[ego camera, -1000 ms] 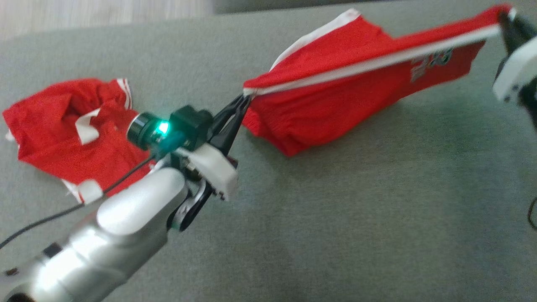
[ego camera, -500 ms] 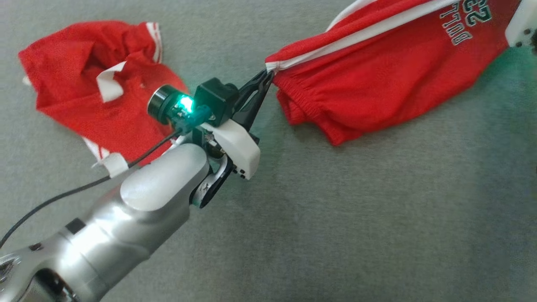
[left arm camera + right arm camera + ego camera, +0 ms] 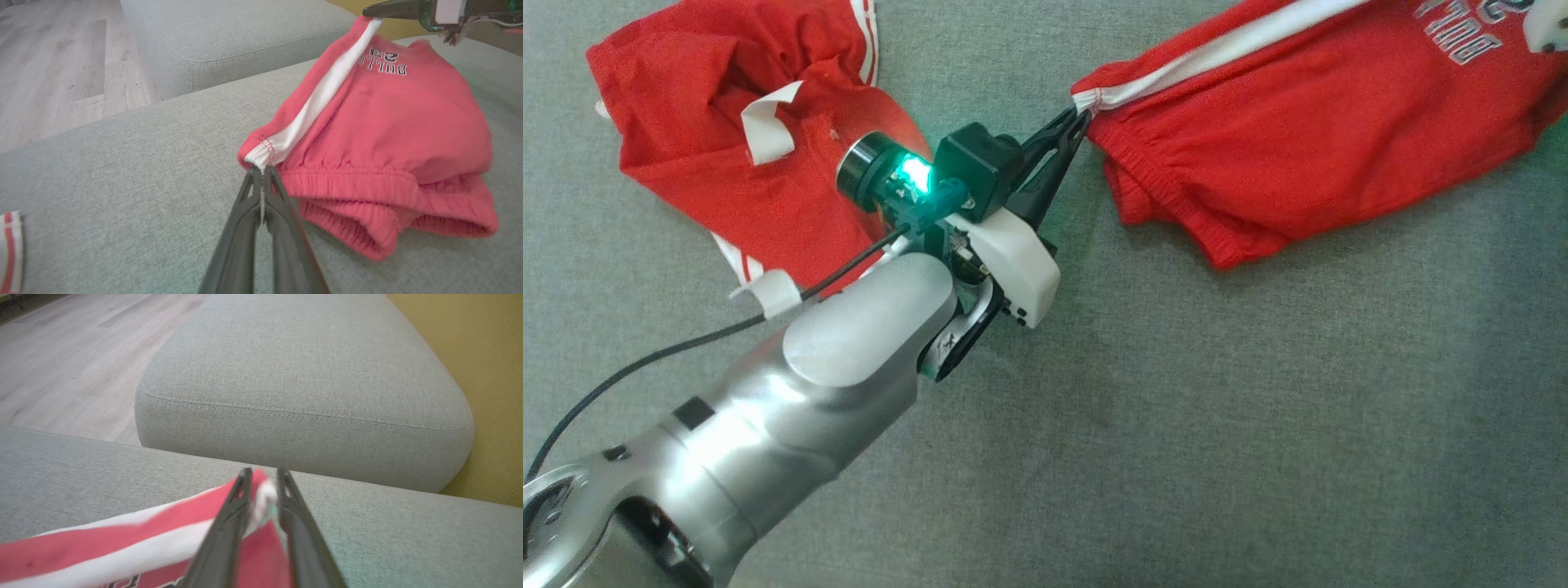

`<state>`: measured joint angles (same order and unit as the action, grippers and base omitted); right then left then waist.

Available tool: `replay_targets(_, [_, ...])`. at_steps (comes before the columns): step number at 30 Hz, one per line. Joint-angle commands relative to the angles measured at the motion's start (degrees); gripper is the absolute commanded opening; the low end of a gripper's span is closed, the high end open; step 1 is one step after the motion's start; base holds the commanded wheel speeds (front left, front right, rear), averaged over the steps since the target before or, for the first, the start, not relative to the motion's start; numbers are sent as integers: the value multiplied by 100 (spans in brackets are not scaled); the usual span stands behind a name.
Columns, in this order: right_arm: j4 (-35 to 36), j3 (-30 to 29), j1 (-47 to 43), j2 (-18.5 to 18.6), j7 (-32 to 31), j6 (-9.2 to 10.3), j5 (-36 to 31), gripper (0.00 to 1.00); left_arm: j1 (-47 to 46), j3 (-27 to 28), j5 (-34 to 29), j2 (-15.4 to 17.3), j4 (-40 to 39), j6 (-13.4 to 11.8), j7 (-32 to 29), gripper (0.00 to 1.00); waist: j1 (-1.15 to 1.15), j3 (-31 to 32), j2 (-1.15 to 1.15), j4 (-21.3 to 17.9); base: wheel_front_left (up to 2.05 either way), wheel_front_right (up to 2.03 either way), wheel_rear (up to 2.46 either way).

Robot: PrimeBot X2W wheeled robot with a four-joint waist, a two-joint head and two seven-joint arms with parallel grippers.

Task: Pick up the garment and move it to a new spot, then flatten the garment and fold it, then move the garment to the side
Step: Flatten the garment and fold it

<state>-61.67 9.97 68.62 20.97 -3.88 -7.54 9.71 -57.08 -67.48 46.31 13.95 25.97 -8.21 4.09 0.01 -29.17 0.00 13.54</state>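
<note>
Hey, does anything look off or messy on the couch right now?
Yes. The red shorts are stretched along their striped edge between the grippers, waistband doubled over. The left gripper pinches one stripe end shut; the right gripper stands parted around the other end. A second red garment lies crumpled off to the robot's left.

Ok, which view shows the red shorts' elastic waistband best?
Left wrist view: the waistband is close and sharp, with its gathers and opening visible. The head view shows it smaller, from above. The right wrist view shows the blurred striped end of the shorts.
</note>
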Motion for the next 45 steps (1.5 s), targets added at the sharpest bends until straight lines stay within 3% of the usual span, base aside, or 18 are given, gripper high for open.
replay_targets(1, [4,-38,214,6,175,5,-108,100,-244,149,-60,103,-36,1,6,95,-1,-13,0,-11,0,0,0])
replay_targets(2, [-82,-86,248,20,252,5,-168,100,-243,155,-58,94,-12,-15,18,100,-1,-5,0,-25,0,0,0])
replay_targets(8, [-465,-274,267,-103,560,5,-220,100,-197,196,-76,134,138,-156,119,100,-1,191,0,-152,0,0,0])
replay_targets(14, [-453,-495,165,-341,1305,5,243,100,-10,414,3,261,181,-372,483,100,-1,625,0,-403,0,0,0])
replay_targets(22, [686,-301,-773,-698,1867,5,1042,100,703,1492,257,518,-196,-838,1077,100,-1,1356,0,-887,0,0,0])
replay_targets(26, [1721,-534,-1703,-910,1884,5,1258,100,1368,2238,-111,543,-731,-973,1087,100,-1,1711,0,-1092,0,0,0])
replay_targets(34, [3383,-917,-3982,-1640,1887,5,874,100,3117,3247,-834,327,-1272,-856,1089,100,-1,2214,0,-1396,0,0,0])
replay_targets(40, [3964,-1020,-5364,-1799,1885,5,675,100,3982,3654,-1199,-4,-1240,-591,1090,100,-1,2431,0,-1428,0,0,0])
replay_targets(45, [4196,-920,-5879,-1806,1834,5,721,100,4389,3926,-1441,-251,-1068,-325,1090,100,-1,2522,0,-1423,0,0,0])
